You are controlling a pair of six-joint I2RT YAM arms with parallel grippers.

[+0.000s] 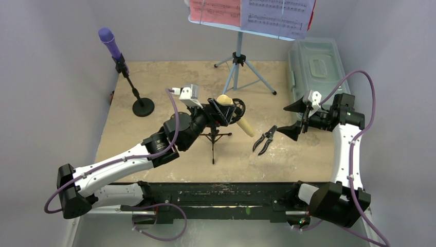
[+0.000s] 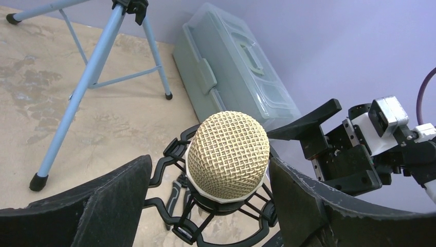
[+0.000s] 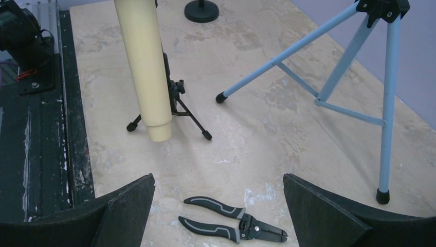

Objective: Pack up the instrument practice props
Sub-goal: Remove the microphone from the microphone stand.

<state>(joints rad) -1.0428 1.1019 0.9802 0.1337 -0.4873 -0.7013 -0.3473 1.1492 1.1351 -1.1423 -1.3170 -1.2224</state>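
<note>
We find the left fingers (image 2: 118,198) apart, one on either side of the mesh head of the cream microphone (image 2: 229,154). The right-hand finger stands just beside the mesh. The other is clear of it, next to the black shock-mount ring (image 2: 167,154) (we cannot confirm contact on either side).

The microphone lies tilted in that mount on top of the black mic tripod (image 1: 214,139), near the middle of the counter (image 1: 169,82), with its handle pointing toward 4 o'clock.

The right fingers (image 1: 297,105) stand wide apart with nothing between them, above the counter at 3 o'clock from the tripod. Just toward 8 o'clock from them, black-and-grey pliers (image 1: 265,140) lie flat on the counter, apart from the tripod's feet.

At 10 o'clock the purple microphone (image 1: 109,42) sits tilted on the round-base pole (image 1: 143,107), whose base rests on the counter.

At 12 o'clock the light-blue music desk (image 1: 239,67) stands on its tripod legs, carrying a red page (image 1: 215,10) and a lavender page (image 1: 277,13) side by side.

At 2 o'clock the translucent plastic box (image 1: 313,62) lies along the counter's far right edge, lid on.
</note>
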